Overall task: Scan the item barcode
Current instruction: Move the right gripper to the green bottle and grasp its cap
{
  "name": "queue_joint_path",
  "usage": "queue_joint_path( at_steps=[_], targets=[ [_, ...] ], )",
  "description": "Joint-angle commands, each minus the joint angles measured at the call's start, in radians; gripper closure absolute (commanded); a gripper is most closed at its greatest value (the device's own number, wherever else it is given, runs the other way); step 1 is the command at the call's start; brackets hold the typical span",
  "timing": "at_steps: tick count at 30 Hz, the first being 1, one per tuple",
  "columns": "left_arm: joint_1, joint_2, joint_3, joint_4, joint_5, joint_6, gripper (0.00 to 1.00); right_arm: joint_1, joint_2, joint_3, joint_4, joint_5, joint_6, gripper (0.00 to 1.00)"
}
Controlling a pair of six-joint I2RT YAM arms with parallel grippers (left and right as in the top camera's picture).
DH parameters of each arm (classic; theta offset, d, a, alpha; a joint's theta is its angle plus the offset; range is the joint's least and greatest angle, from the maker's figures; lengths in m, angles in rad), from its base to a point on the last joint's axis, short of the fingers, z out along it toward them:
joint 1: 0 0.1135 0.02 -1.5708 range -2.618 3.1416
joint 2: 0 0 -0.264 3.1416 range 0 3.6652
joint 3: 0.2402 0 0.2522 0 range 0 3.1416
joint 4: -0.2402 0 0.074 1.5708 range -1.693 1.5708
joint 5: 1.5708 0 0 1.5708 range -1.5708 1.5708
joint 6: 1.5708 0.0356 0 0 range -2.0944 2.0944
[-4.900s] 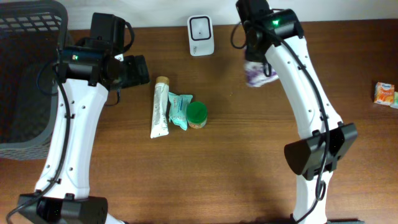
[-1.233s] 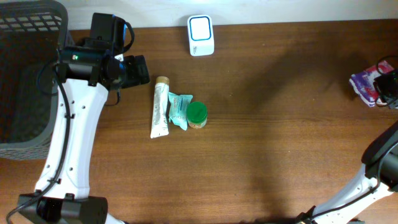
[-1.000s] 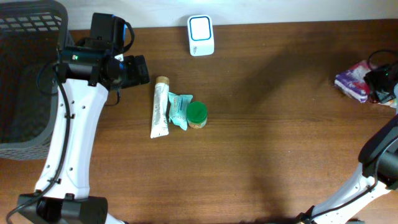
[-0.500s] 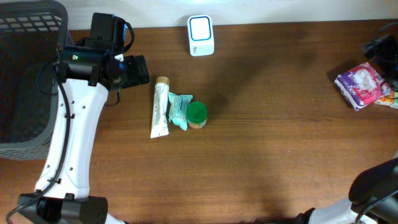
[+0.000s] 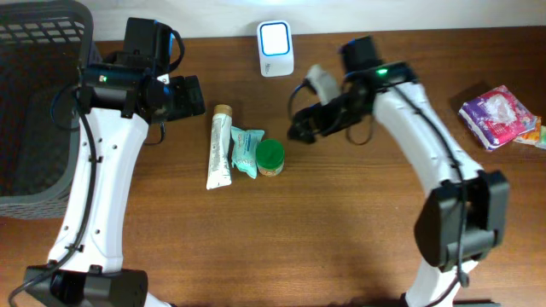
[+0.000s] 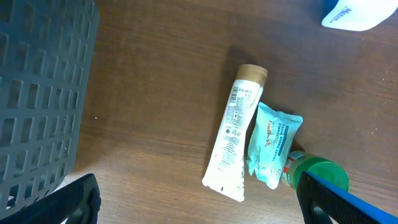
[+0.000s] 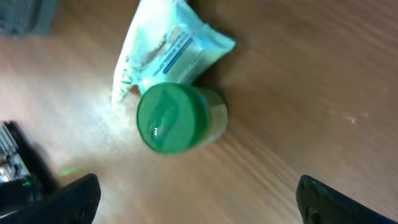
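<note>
The right hand (image 5: 299, 132) is held wide open and empty near the green-lidded jar (image 5: 271, 156). The jar is set on the surface (image 5: 341, 222) against a teal packet (image 5: 245, 150), which is laid beside a white tube (image 5: 219, 147). The left hand (image 5: 186, 96) is likewise spread wide, with nothing held. The scanner (image 5: 275, 37) is placed at the far edge, and a purple packet (image 5: 495, 115) well apart.
</note>
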Motion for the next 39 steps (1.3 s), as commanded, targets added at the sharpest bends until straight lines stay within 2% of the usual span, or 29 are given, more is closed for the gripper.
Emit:
queue_joint_path(
  at_steps=[1,5,8,11,13,15,18,23,25,29,31,39],
  targets=[
    [-0.005,0.002,0.001,0.001,-0.007,0.005,0.01,0.109,0.044,-0.008,0.041,0.174,0.101,0.01],
    [-0.005,0.002,0.001,0.001,-0.007,0.005,0.01,0.229,0.06,-0.008,0.088,0.339,0.123,0.01],
    [-0.005,0.002,0.001,0.001,-0.007,0.005,0.01,0.278,0.061,-0.008,0.126,0.467,0.221,0.01],
    [-0.005,0.002,0.001,0.001,-0.007,0.005,0.01,0.307,0.068,-0.008,0.165,0.485,0.224,0.0],
    [-0.005,0.002,0.001,0.001,-0.007,0.005,0.01,0.324,0.088,-0.008,0.17,0.485,0.223,0.11],
    [-0.005,0.002,0.001,0.001,-0.007,0.005,0.01,0.337,0.12,-0.008,0.167,0.485,0.224,0.18],
    [-0.005,0.002,0.001,0.001,-0.007,0.005,0.01,0.346,0.154,-0.008,0.161,0.485,0.224,0.19],
    [-0.005,0.002,0.001,0.001,-0.007,0.005,0.01,0.344,0.154,-0.008,0.128,0.493,0.251,0.2],
    [-0.005,0.002,0.001,0.0,-0.007,0.005,0.01,0.342,0.154,-0.008,0.12,0.563,0.298,0.21],
    [-0.005,0.002,0.001,0.001,-0.007,0.005,0.01,0.331,0.154,-0.008,0.092,0.62,0.304,0.23],
    [-0.005,0.002,0.001,0.001,-0.007,0.005,0.01,0.315,0.154,-0.008,0.076,0.639,0.345,0.27],
    [-0.005,0.002,0.001,0.001,-0.007,0.005,0.01,0.146,0.152,-0.003,0.002,0.694,0.347,0.28]
  ],
)
